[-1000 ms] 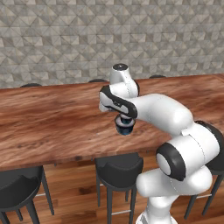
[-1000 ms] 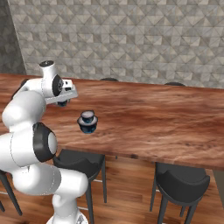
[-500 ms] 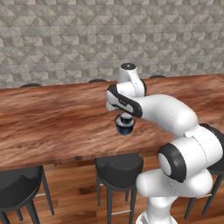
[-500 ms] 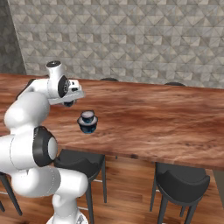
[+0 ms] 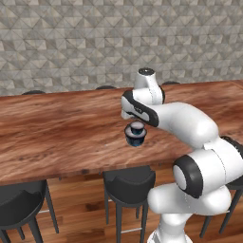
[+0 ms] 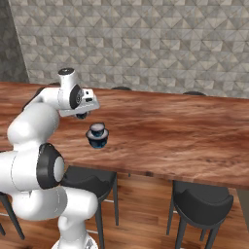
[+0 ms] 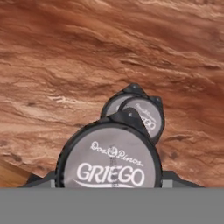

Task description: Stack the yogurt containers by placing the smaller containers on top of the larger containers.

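In the hand view a yogurt container [image 7: 111, 162] with a pale grey lid reading GRIEGO sits right in front of the camera, and my gripper [image 7: 108, 178] is shut on it. Its size is hard to judge this close. Just beyond it on the wooden counter [image 7: 65, 65] stands a stack: a wider dark-blue cup [image 7: 110, 106] with a smaller cup [image 7: 144, 114] on its lid. The base views show that stack [image 5: 135, 134] [image 6: 97, 135] near the counter's front edge. My gripper [image 6: 83, 115] hovers just above and behind it, a little to its left in the right base view.
The long wooden counter [image 5: 57, 128] runs across both base views, with bare wood on either side of the stack. Black stools [image 5: 129, 179] [image 5: 16, 201] [image 6: 202, 197] stand under its front edge. A grey tiled wall [image 6: 146, 44] rises behind.
The arm has swung the gripper, with the container in it, rightward along the counter to just over the stack. The stack has stayed where it was.
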Motion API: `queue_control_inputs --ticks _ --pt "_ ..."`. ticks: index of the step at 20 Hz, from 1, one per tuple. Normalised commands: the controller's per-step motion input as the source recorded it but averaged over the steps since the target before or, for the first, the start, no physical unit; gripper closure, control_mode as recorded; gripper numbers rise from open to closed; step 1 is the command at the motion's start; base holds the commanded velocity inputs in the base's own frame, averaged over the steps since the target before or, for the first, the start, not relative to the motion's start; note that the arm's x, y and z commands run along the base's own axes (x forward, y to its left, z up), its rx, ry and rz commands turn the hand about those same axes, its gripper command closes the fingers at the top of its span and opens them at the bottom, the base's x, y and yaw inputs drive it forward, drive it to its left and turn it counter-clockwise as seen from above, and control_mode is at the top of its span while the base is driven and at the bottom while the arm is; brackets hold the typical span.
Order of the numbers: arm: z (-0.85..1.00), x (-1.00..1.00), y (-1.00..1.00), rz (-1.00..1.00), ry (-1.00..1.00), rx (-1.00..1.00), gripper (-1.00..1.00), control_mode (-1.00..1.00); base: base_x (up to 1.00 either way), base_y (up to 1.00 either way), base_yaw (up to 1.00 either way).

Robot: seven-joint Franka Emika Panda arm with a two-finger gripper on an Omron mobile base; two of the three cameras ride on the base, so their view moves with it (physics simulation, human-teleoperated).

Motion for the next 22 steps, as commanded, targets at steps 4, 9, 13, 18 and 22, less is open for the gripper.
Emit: queue_control_inputs --ticks 4,9,13,18,22 --pt "-0.01 0.01 -0.14 0.0 -0.01 0.0 1.0 -1.0 0.0 0.0 0.0" --pt "0.0 0.0 -0.14 0.0 0.0 0.0 1.0 -1.0 0.0 0.0 0.0" --pt "-0.04 0.0 -0.07 0.0 0.0 0.0 1.0 -1.0 0.0 0.0 0.0" --pt "-0.03 0.08 -0.04 0.0 0.0 0.0 1.0 -1.0 0.0 0.0 0.0" --pt "-0.06 0.14 -0.04 0.0 0.0 0.0 1.0 -1.0 0.0 0.0 0.0"
